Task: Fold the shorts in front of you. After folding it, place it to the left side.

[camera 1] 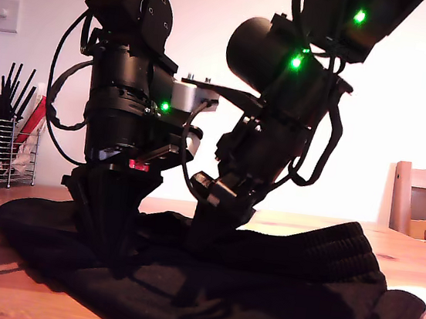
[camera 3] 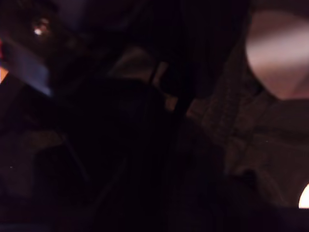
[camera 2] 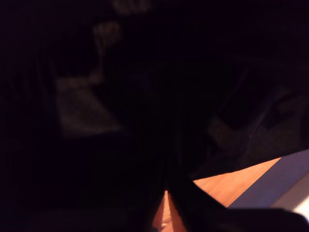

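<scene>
Two black robot arms reach down onto the shorts (camera 1: 259, 290), a large, soft, matte black fabric garment lying wrinkled on the wooden counter (camera 1: 410, 265). You see the shorts spread wide across the counter, with a ribbed band of fabric heaped up along the far edge toward the exterior view's right and a small white bit (camera 1: 413, 294) showing just beyond that end. One arm, toward the exterior view's left of the shorts, descends almost upright, and its tool (camera 1: 109, 217) is pressed into the fabric; the other arm leans in beside it, and its tool (camera 1: 216, 226) meets the shorts near the garment's middle. You cannot tell from the wrist views which of these two is my first tool and which my second.

Both wrist views are nearly black. In the first wrist view, dark fabric fills the frame, with a wedge of orange counter (camera 2: 231, 186) showing past its edge. In the second wrist view, only faint folds of the shorts (camera 3: 241, 125) can be made out. You cannot tell whether either tool is clenched, released or holding cloth.

Behind the shorts, toward the exterior view's left, a wire basket of dark utensils (camera 1: 2, 137) stands on the counter; toward the exterior view's right, a wooden chair back (camera 1: 422, 197) rises beyond the counter.
</scene>
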Robot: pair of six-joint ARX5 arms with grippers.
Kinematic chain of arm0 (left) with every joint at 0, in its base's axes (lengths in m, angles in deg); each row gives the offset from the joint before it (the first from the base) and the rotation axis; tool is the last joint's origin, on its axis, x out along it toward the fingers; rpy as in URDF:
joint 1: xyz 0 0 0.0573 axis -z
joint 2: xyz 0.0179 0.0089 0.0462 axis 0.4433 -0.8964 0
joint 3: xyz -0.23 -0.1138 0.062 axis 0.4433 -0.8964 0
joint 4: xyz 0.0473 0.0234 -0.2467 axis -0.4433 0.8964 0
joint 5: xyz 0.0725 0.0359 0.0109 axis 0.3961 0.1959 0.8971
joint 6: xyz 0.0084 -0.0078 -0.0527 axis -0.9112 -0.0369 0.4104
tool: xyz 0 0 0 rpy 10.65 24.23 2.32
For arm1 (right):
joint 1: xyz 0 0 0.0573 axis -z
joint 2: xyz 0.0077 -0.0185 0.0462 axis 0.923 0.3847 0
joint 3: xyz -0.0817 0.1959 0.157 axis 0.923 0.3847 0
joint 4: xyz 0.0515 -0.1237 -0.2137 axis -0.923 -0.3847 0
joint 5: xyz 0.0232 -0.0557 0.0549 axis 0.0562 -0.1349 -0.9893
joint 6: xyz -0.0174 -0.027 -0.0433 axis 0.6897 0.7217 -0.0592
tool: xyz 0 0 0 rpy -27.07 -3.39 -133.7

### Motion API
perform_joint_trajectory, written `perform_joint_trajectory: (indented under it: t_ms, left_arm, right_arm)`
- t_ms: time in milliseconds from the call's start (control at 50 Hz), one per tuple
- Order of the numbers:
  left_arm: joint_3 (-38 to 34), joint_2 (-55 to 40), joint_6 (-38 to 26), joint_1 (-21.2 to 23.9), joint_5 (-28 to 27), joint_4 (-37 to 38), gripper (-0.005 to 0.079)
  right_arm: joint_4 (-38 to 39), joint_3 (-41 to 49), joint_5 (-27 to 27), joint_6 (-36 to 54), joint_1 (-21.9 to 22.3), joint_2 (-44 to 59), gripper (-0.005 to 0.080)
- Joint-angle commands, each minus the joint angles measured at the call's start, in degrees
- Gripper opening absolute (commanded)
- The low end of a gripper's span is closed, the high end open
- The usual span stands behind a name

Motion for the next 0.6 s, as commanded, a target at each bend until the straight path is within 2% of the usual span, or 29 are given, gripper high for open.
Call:
perform_joint_trajectory:
  t_ms: [0,120,180,340,580]
  left_arm:
    - [-1.27,0.94,0.07,0.07,-0.04,0.17,-0.002]
    - [-1.27,0.94,0.07,0.07,-0.07,0.2,-0.002]
    - [-1.27,0.94,0.07,0.07,-0.04,0.17,-0.002]
    - [-1.27,0.94,0.07,0.09,0.0,0.24,-0.002]
    - [-1.27,0.94,-0.04,0.13,0.0,0.22,-0.002]
  right_arm:
    - [1.18,0.26,0.37,-0.31,0.85,0.9,0.0257]
    - [2.08,0.26,0.24,-0.52,1.86,0.9,0.005]
    - [2.12,0.26,-0.11,-0.72,2.16,0.9,-0.0017]
    - [2.16,0.26,-0.04,-5.77,3.5,0.87,-0.0013]
    - [2.03,0.26,1.51,-18.86,7.43,0.87,-0.0013]
